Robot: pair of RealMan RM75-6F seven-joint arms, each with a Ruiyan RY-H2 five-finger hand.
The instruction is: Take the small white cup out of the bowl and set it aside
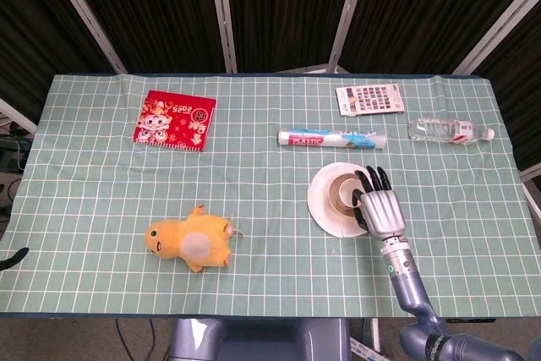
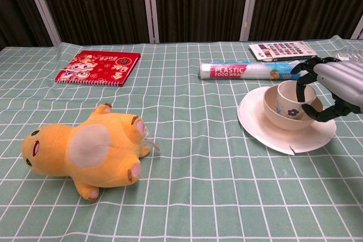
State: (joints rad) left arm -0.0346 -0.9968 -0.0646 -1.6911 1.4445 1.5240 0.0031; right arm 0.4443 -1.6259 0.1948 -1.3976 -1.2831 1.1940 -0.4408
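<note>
The small white cup [image 2: 288, 101] with a blue flower print stands upright inside a cream bowl [image 2: 282, 119], and the bowl sits on a white plate [image 2: 266, 131]. From the head view the cup [image 1: 345, 194] shows as a tan ring right of the table's middle. My right hand [image 2: 337, 86] reaches in from the right. Its dark fingers [image 2: 300, 79] curl over the cup's far right rim and the thumb [image 2: 316, 111] hangs at the bowl's right side. I cannot tell whether the fingers touch the cup. In the head view the right hand [image 1: 382, 209] covers the plate's right edge. Of the left hand only a dark fingertip shows, at the head view's left edge.
A yellow plush animal [image 1: 190, 243] lies at the front left. Behind the plate lies a plastic-wrap roll [image 1: 331, 137]. A red booklet [image 1: 176, 120] is at the back left, a printed card [image 1: 369, 99] at the back and a water bottle [image 1: 448, 131] on the right.
</note>
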